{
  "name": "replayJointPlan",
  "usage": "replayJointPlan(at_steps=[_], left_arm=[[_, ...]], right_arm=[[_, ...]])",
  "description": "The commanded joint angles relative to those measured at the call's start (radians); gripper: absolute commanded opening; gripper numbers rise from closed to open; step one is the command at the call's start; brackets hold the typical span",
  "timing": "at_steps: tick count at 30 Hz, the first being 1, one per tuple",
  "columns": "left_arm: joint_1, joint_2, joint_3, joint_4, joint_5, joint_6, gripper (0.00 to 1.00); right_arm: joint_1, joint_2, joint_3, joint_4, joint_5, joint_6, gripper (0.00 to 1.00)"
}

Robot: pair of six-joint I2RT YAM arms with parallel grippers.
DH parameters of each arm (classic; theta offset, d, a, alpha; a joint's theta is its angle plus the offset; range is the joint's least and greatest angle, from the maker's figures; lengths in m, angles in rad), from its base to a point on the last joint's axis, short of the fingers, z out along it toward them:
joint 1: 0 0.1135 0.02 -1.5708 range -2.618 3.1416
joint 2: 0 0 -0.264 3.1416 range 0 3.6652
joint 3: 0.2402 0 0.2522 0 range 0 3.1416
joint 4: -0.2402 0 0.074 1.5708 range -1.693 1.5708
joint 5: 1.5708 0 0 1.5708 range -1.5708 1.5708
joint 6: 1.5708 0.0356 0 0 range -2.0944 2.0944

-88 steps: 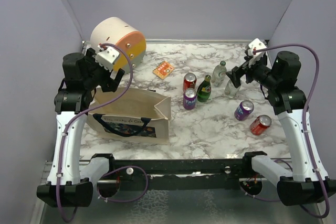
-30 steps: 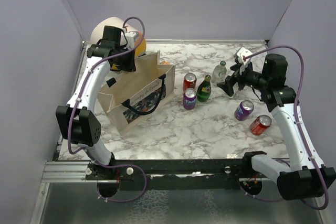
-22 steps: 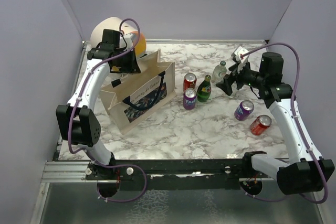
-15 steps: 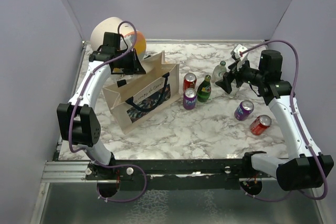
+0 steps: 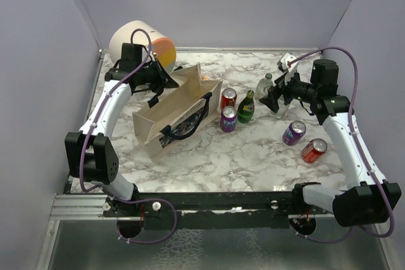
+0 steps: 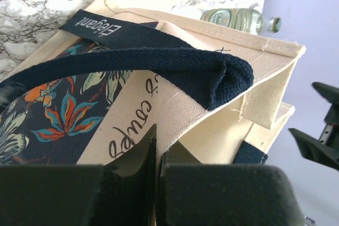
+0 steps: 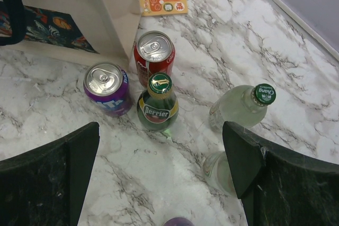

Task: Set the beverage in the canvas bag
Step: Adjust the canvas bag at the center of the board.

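The left pincer is clamped together on the rim of the canvas bag, which sits left of centre on the worktop with its mouth pulled open. The right pincer hangs above the crowded drinks with its jaws wide apart. The green bottle, red can and purple can stand packed close. Coming down there, I reckon a finger could topple a neighbour. If the cloth slips, the bag may sag shut.

Overhead view: notepad mostly hidden behind far end of canvas bag. Right wrist view: bag cut off at left edge, standing purple can at bottom edge
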State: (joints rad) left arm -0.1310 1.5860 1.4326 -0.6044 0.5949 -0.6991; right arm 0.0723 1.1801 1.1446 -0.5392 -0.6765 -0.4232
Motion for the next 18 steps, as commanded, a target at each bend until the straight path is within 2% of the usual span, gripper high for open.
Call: replayJointPlan(at_steps=[1,5,9,14,18], left_arm=[[0.032,-0.08,0.009,0.087,-0.016,-0.129,0.0],[0.06,-0.077,-0.049,0.091,0.004,-0.175,0.0],[0.069,-0.111,-0.173,0.162,0.033,-0.256,0.0],[0.073,-0.153,-0.248,0.208,0.041,-0.298,0.0],[0.074,-0.169,-0.292,0.242,0.035,-0.306,0.05]], right_arm=[[0.004,0.003,0.026,0.002,-0.011,0.008,0.99],[0.004,0.002,0.021,0.012,-0.023,0.012,0.99],[0.004,0.003,0.019,0.018,-0.032,0.018,0.99],[0.004,-0.003,0.01,0.028,-0.039,0.021,0.99],[0.004,-0.005,0.005,0.035,-0.044,0.022,0.99]])
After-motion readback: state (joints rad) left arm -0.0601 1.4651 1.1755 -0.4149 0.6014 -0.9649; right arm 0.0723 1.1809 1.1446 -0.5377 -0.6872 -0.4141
